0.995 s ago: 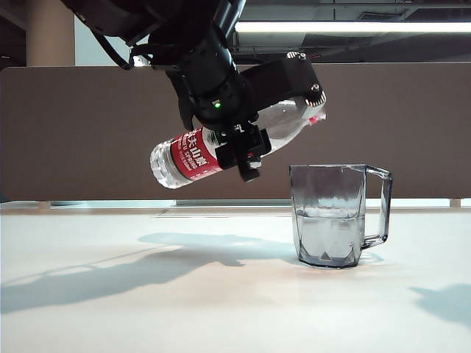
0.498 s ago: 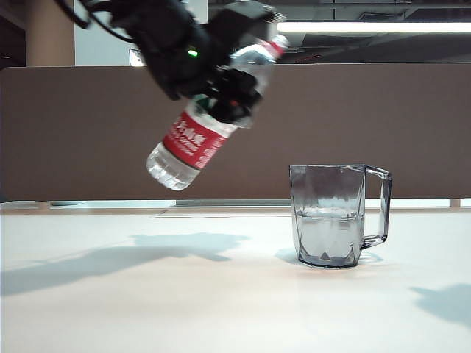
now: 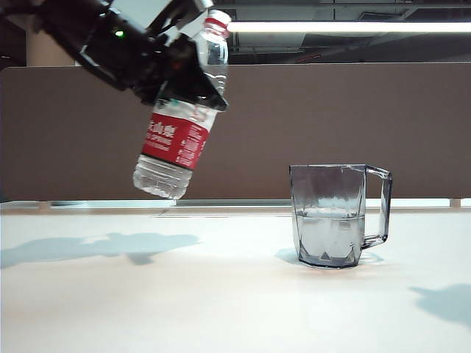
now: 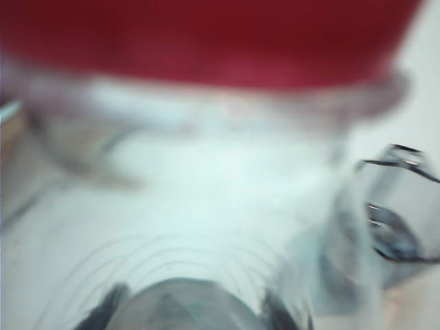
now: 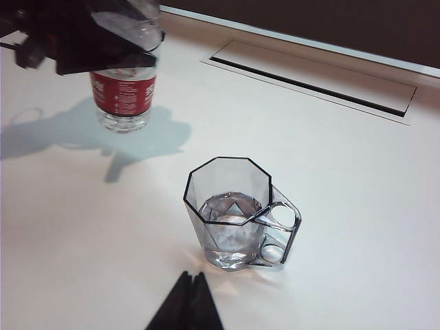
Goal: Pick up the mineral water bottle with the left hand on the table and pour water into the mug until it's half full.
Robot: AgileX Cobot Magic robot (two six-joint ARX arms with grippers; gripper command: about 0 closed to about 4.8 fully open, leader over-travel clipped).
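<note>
Now the mineral water bottle hangs in the air well left of the mug, neck up and only a bit tilted, base clear of the counter; held that way nothing can spill, which fits a pour that looks done. Left claw is clamped on the bottle's upper body just above the label, w/ the red neck ring poking out past it, so the wt hangs below the grip. Mug stands upright on the counter, handle to the right in the exterior view, water at approx half its height, so I'd judge the fill target met. Label is red w/ white Chinese characters and small white print; the characters are too small to read for sure, and in the left wrist view it's only a red blur. Right claw sits low at the edge of its own view, near the mug but apart from it, dark tips pressed together and holding nothing, parked out of the way.
</note>
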